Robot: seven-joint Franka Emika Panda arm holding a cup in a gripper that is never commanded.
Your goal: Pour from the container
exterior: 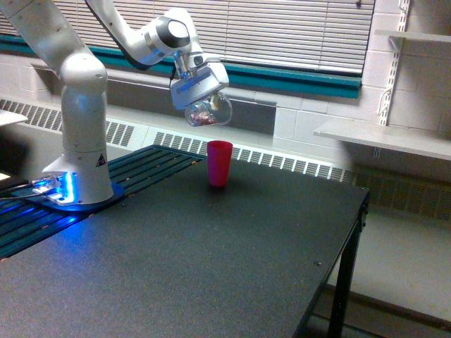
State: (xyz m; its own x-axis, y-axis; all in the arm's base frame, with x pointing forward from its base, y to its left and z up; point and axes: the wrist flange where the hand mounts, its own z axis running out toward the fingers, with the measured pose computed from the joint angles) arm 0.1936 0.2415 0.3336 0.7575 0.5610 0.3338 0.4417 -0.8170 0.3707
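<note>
The container [208,111] is a small clear rounded glass with pinkish pieces showing through it. It hangs tilted in the air, above and slightly to the exterior view's left of a bright pink cup [219,163]. My gripper [204,102] is shut on the container from the side. The pink cup stands upright on the dark table [211,267], well below the glass and apart from it.
The arm's white base [81,141] stands at the exterior view's left on a slatted platform with a blue light. The table's right edge [359,211] drops off to the floor. A grey shelf [384,137] juts from the wall at right.
</note>
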